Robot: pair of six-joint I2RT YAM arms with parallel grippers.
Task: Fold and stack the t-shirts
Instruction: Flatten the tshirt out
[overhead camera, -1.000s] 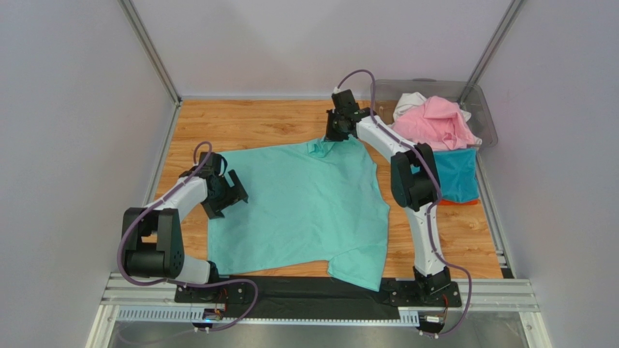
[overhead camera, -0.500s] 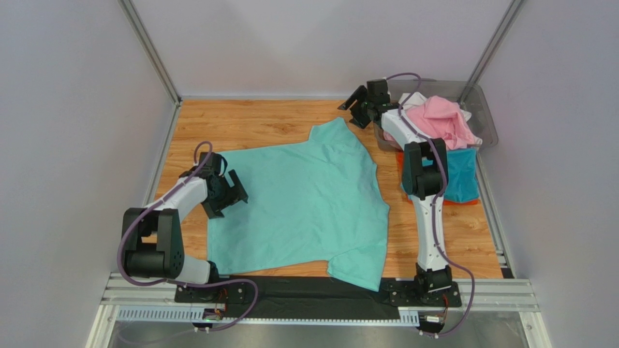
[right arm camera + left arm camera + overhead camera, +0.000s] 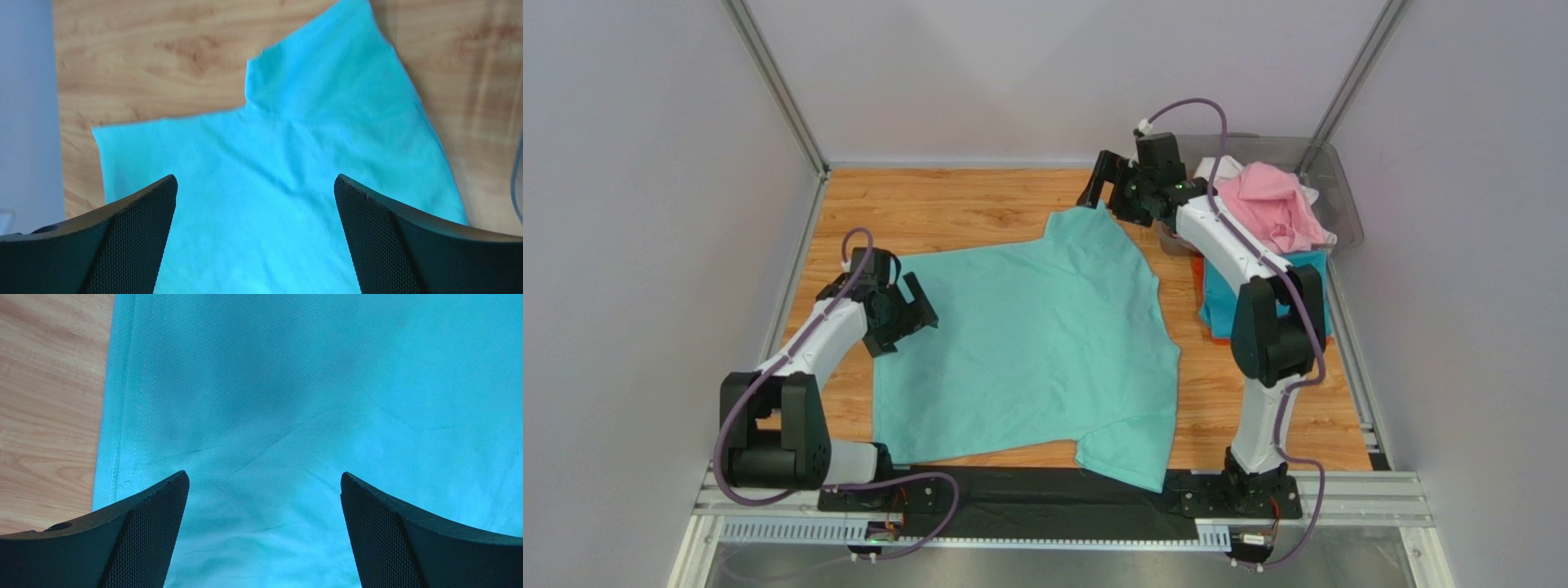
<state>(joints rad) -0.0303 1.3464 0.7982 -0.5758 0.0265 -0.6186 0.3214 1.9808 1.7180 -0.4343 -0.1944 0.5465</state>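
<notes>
The far sleeve of the mint green t-shirt (image 3: 1038,343) has been let go by the right gripper (image 3: 1109,196), which a second ago was clamped on it. That gripper has since been swung out toward the bin (image 3: 1342,184) and brought back, and is now held above the sleeve tip with its jaws spread wide and nothing between them. The left gripper (image 3: 916,312) has been shifted slightly toward the far side. It is likewise released, poised over the shirt's left hem, where only cloth and a strip of bare counter (image 3: 940,208) are seen between its fingers.

The shirt is left spread flat across the middle of the counter, with the far sleeve pulled out to a point. The near right corner is draped over the black strip at the front edge. The release suggests that the spreading step is finished or nearly so, and no fold has yet been made.

The pink t-shirt (image 3: 1265,208) is piled unfolded in the bin and the teal blue t-shirt (image 3: 1212,300) lies folded on an orange one in front of it, so part of the task is judged to remain.
</notes>
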